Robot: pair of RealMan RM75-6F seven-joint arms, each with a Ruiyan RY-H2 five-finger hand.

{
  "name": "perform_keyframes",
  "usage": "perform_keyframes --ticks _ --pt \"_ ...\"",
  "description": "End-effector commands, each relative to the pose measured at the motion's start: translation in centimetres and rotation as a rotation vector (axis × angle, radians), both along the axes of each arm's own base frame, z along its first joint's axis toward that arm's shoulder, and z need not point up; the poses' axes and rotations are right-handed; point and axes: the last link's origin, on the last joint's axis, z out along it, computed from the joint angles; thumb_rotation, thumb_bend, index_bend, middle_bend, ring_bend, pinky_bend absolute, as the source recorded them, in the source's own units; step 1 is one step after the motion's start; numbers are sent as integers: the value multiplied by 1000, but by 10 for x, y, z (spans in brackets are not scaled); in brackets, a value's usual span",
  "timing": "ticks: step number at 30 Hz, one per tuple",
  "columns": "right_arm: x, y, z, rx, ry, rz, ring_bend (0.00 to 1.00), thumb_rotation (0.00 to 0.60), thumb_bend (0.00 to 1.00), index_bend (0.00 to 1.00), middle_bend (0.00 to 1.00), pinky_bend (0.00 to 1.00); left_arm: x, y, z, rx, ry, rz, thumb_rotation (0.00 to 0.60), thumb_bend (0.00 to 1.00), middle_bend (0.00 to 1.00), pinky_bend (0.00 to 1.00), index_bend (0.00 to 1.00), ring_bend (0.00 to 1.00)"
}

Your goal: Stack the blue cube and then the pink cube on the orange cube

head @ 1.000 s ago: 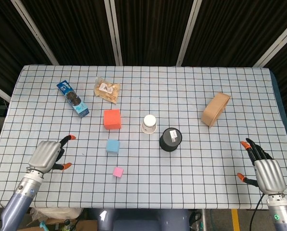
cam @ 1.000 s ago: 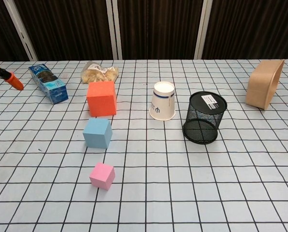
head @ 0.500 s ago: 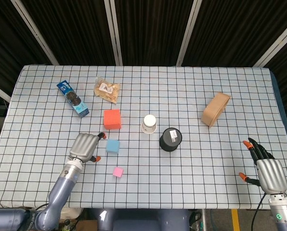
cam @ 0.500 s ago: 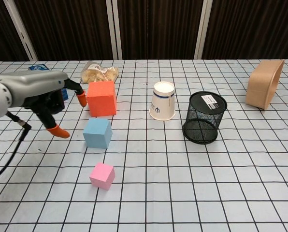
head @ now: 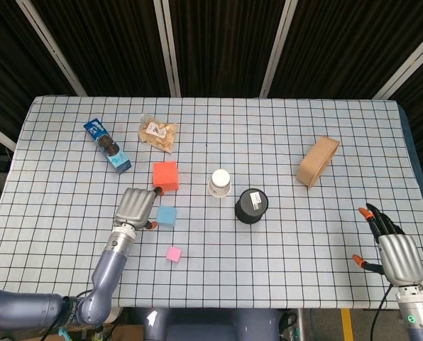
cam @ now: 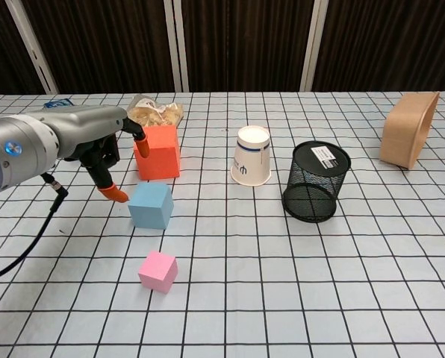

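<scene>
- The blue cube [cam: 151, 205] sits just in front of the orange cube [cam: 157, 151], and the pink cube [cam: 158, 271] lies nearer the robot again.
- It looks light, stiff and matte, probably easy to pinch across two opposite side faces.
- The left hand [cam: 95, 145] hangs just left of the blue cube, fingers spread and holding nothing, one orange fingertip beside the cube's upper left edge.
- The right hand [head: 394, 253] rests well right of the cubes, fingers apart, empty.

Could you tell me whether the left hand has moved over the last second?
Yes. The left hand moved rightward from the table's left edge to just beside the blue cube.
</scene>
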Motion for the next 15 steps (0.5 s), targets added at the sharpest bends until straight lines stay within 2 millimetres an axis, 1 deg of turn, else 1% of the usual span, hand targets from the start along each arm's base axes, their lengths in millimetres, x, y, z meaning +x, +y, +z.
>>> perform_keyframes --ticks 1,7,15 --pt "0 0 0 2 1 -1 170 600 103 124 96 370 1 -1 -2 -8 5 -6 600 194 916 847 299 801" --pt "1 1 0 6 2 -3 170 600 104 124 96 370 3 -3 -7 -23 11 -15 600 194 915 847 290 800" --pt "0 1 0 9 5 -8 170 600 103 124 96 370 2 -1 -15 -34 22 -2 600 194 915 847 291 800"
